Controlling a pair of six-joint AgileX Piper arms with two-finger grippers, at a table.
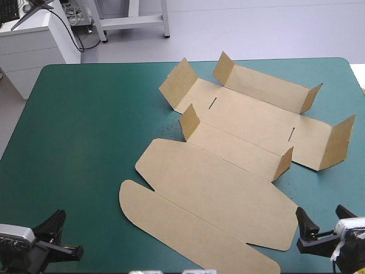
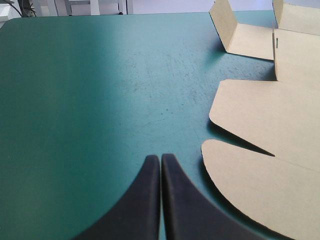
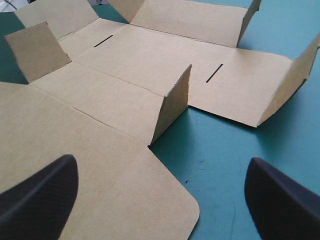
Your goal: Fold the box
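Lying flat on the teal-green table (image 1: 85, 142), the brown box (image 1: 228, 182) runs its long axis slantwise from near middle to far right, small side flaps standing up. Jaws wide, the right gripper (image 3: 161, 162) has the box's rounded near corner just ahead between them, so judged the nearer arm. Jaws pressed together, the left gripper (image 2: 160, 160) has the curved end flap just off to its right.

No writing, label, brand, number or sign can be read in any view: the brown board of the box (image 1: 228, 188) is plain on every panel that shows, and the teal-green surface (image 1: 85, 142) carries no print.
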